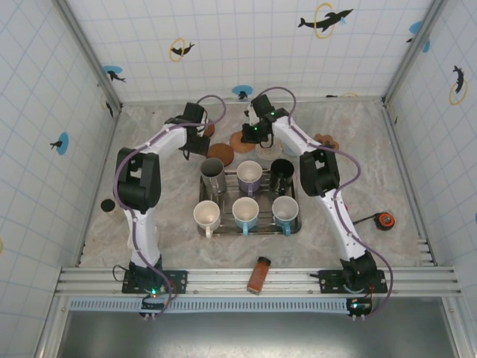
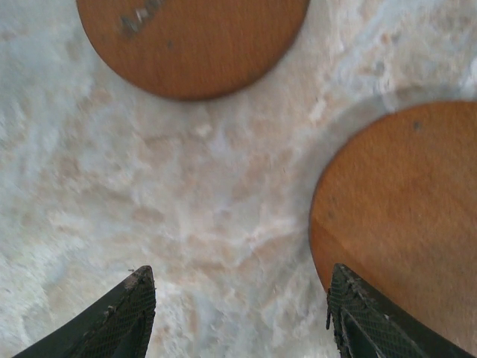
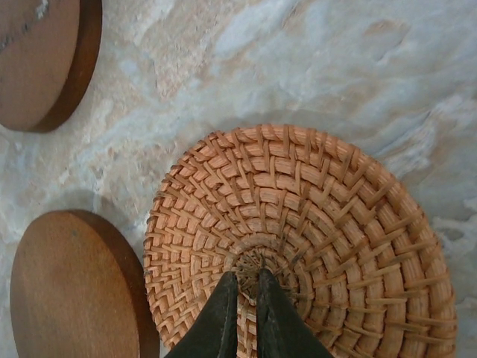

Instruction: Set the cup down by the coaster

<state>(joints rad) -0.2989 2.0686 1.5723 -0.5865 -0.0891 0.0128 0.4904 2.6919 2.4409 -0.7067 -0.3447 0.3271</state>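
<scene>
We log left claw (image 2: 240, 283) apart by 2 wooden coasters (image 2: 402, 216) | right claw (image 3: 248, 282) together over woven coaster (image 3: 320, 224) | 6 cups (image 1: 245, 211) in tray (image 1: 299, 225)

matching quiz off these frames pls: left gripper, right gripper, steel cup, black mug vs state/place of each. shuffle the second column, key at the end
Things:
1. left gripper
2. right gripper
3. steel cup
4. black mug

Place or state:
A. back right corner of the tray
B. shut, above the woven coaster
C. back left corner of the tray
D. open, above bare table between two wooden coasters

Pairs: 1-D, 2-B, 3-C, 4-A
</scene>
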